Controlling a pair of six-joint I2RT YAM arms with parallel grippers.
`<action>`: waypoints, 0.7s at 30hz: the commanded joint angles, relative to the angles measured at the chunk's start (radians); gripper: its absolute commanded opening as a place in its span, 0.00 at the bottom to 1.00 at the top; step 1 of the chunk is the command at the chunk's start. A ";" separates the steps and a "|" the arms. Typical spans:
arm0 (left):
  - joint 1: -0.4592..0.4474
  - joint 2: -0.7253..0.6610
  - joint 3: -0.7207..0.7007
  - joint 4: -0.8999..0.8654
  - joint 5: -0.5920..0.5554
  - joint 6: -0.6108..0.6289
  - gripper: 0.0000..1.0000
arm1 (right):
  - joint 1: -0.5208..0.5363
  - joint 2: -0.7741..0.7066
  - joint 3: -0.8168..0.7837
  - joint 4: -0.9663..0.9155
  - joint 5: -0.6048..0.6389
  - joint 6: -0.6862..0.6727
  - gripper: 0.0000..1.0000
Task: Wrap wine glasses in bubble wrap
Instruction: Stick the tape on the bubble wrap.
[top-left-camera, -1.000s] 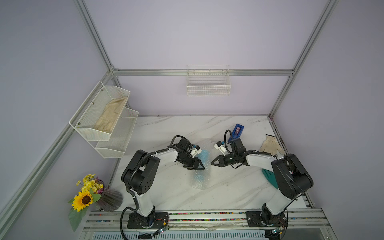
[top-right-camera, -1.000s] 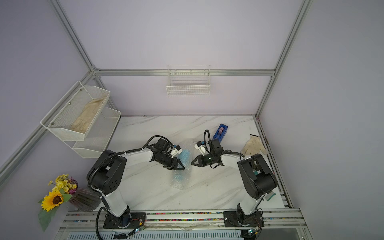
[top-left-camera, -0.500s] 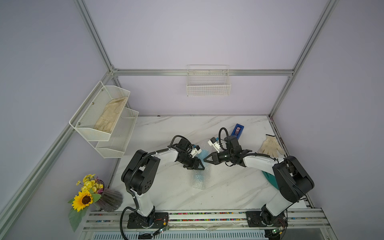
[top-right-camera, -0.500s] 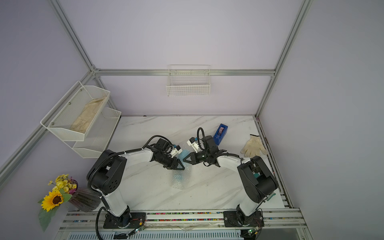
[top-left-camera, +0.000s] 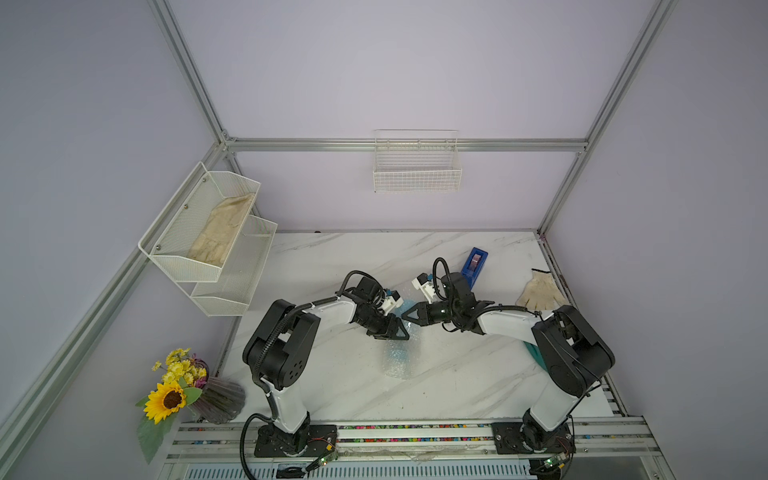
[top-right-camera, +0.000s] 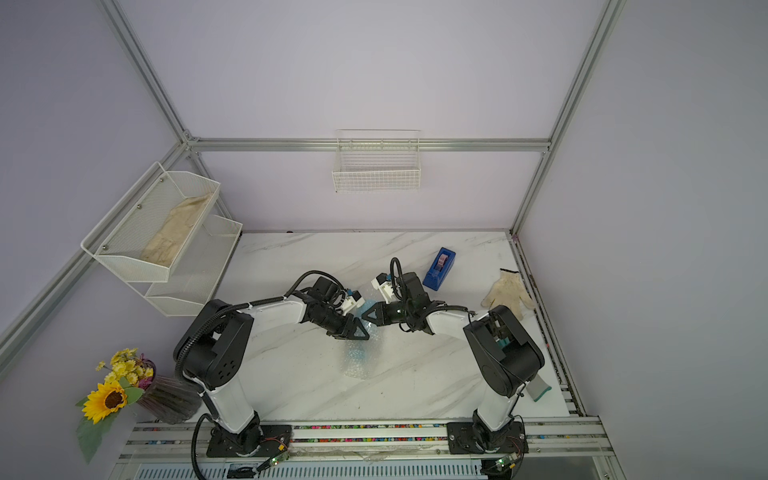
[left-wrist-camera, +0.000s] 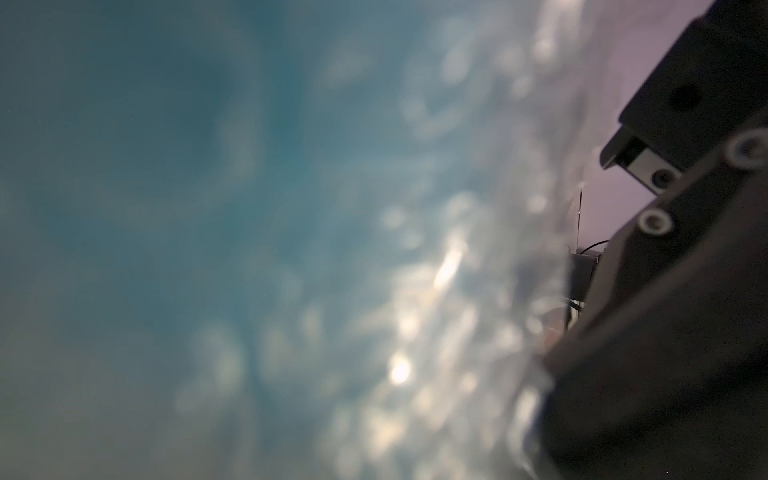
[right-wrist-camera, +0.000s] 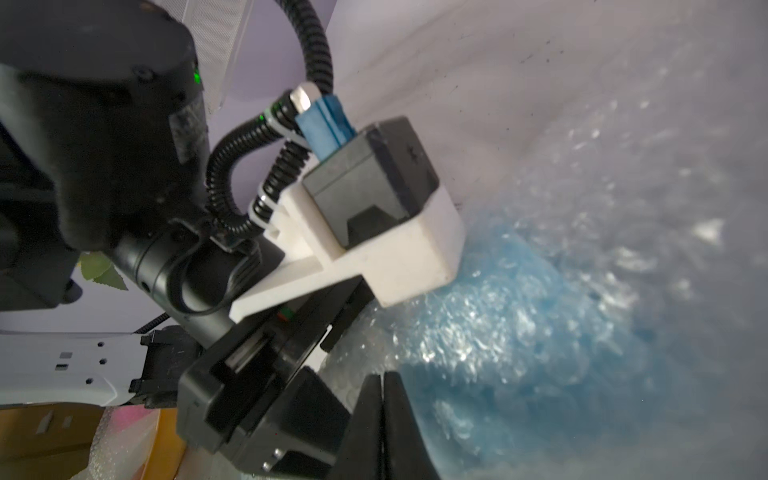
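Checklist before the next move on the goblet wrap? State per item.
1. Bubble wrap covers goblet: ok, blue shows through film.
2. Left tool gripping goblet: cannot tell, wrist view blurred.
3. Right tool shut: ok, jaws together at the wrap.
4. Film pinched by right tool: cannot tell.
5. Wrap fully rolled: not ok, loose tail lies on table.
6. Tape dispenser clear of arms: ok.

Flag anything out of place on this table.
A cream glove lies loose near the right edge of the table. A teal glove sits at that same edge, partly hidden by the right arm. Neither is needed for wrapping, so both look like stray clutter.
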 joint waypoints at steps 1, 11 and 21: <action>0.004 -0.025 0.082 0.009 0.024 0.013 0.50 | 0.008 0.000 0.022 0.046 0.003 0.036 0.10; 0.005 -0.036 0.080 0.009 0.008 0.010 0.56 | -0.124 -0.213 -0.037 -0.023 0.035 0.097 0.31; 0.004 -0.125 0.100 -0.057 -0.080 0.006 1.00 | -0.142 -0.226 -0.085 -0.051 0.129 0.168 0.44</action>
